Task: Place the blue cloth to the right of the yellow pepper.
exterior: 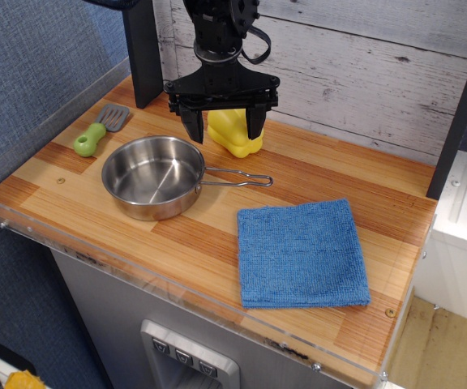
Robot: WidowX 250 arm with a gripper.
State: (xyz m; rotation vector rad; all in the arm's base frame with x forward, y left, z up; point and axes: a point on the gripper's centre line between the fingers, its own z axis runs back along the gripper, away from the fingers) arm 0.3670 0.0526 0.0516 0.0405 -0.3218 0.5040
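On the wooden table (314,174): items as listed.
Cloth: blue cloth (302,253), flat, front right, near the table's front edge.
Pepper: yellow pepper (233,132), at the back, behind the pan, well apart from the cloth.
Pan: steel pan (152,176), centre left, wire handle pointing right.
Spatula: green-handled spatula (101,129), left of the pan.
Claw: gripper (223,126), jaws spread wide, holding nothing, fingers on either side of the pepper.
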